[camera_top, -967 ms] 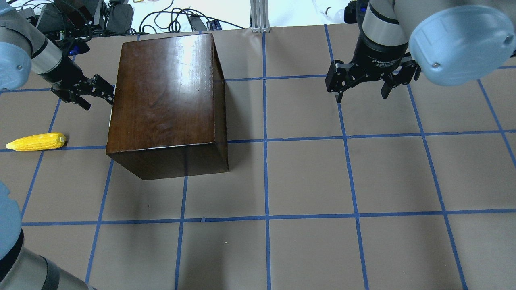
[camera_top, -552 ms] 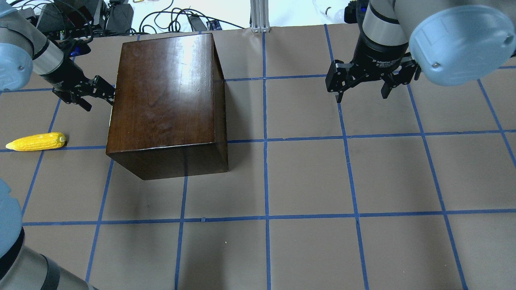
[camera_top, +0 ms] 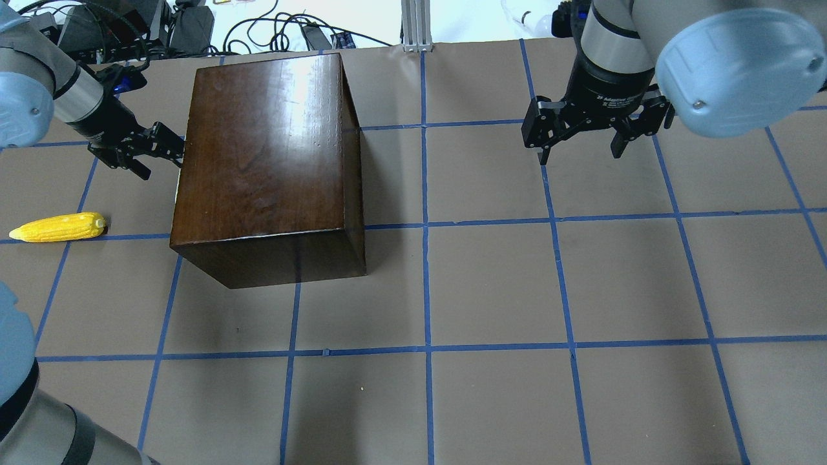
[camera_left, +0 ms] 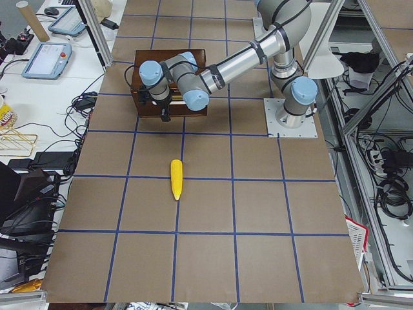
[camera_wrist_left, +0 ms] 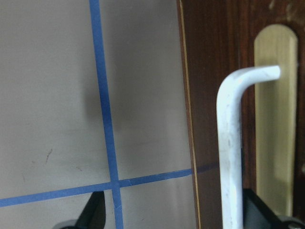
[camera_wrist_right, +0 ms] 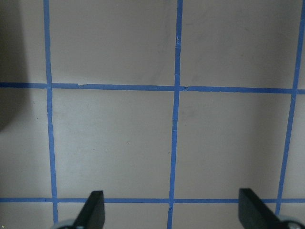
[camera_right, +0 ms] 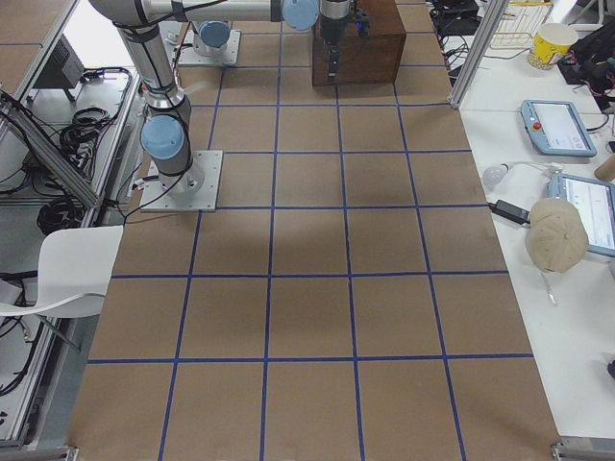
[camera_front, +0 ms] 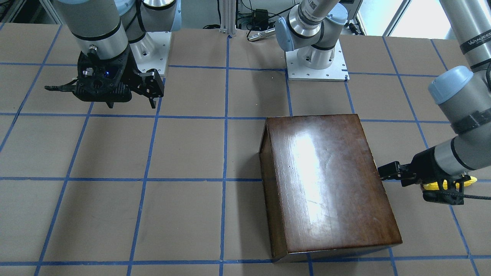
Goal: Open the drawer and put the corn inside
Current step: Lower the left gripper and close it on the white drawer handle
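The glossy dark-brown wooden box (camera_top: 265, 161) stands on the table, and its drawer is shut. The drawer's dark front panel (camera_wrist_left: 214, 71) faces my left arm. It carries a white bent metal handle (camera_wrist_left: 228, 157) on a brass plate. My left gripper (camera_top: 158, 154) is open at that side of the box. In the left wrist view (camera_wrist_left: 176, 212) the handle lies between the fingers, close to one of them. The yellow corn (camera_top: 58, 227) lies on the table nearer the robot than the gripper, clear of the box. My right gripper (camera_top: 578, 152) is open and empty above the table, far from the box.
The table is brown paper with a blue tape grid (camera_top: 426, 226). Cables and equipment (camera_top: 129, 26) lie beyond its far edge. The two arm bases (camera_front: 316, 65) stand at the robot's side. From the front, the left wrist hides most of the corn (camera_front: 470, 180).
My left wrist has barely moved, with its fingers still at the box's drawer side. The right arm, box and corn have not moved.
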Controlling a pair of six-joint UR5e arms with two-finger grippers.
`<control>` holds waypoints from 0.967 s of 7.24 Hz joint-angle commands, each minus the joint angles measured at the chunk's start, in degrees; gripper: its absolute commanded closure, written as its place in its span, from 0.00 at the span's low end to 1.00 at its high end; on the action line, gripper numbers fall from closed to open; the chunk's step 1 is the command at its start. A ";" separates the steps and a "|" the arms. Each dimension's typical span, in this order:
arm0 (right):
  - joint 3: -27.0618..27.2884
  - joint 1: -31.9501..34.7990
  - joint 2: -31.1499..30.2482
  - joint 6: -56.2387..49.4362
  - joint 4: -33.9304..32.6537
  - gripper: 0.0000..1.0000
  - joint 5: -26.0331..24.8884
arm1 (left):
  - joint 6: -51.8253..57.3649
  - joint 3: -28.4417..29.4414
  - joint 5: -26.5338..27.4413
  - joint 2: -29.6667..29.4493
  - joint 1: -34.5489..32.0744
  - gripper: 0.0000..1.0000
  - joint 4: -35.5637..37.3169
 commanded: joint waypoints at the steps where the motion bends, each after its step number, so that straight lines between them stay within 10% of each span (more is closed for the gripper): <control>1: 0.00 0.00 0.00 0.00 0.00 0.00 0.00 | 0.03 0.00 -0.07 -0.06 0.35 0.00 0.00; 7: 0.00 0.00 0.00 0.00 0.00 0.00 0.00 | 0.11 0.09 0.19 -0.15 0.61 0.00 1.05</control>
